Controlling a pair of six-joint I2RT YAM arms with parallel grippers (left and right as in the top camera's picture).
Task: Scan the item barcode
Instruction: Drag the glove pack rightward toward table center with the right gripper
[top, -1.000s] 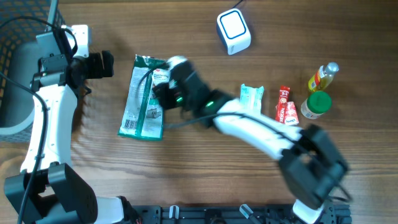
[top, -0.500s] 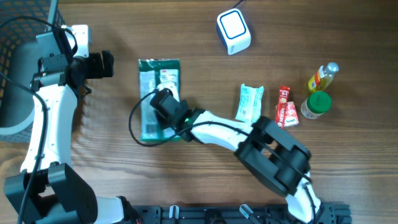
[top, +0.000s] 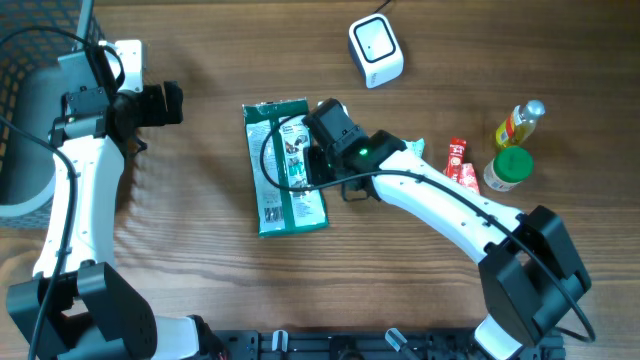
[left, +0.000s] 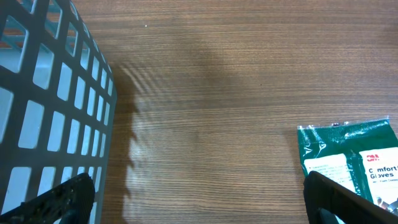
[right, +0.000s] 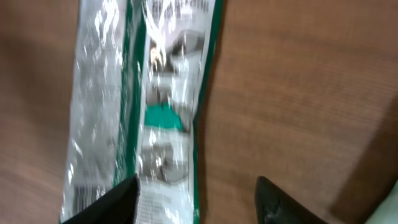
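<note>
On your table (top: 200, 290), the basket (top: 25, 50) sits far left. The pack (top: 285, 165) lies flat, short of the scanner (top: 376, 48) (barcode not yet presented, I judge). The right gripper (right: 193, 205) hovers over it, jaws apart, gripping nothing. The left gripper (left: 199, 196) hangs spread and empty, out of the way.

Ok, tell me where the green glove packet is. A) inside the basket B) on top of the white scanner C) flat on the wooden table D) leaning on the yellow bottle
C: the green glove packet lies flat on the wooden table, apart from the white scanner and the yellow bottle.
</note>
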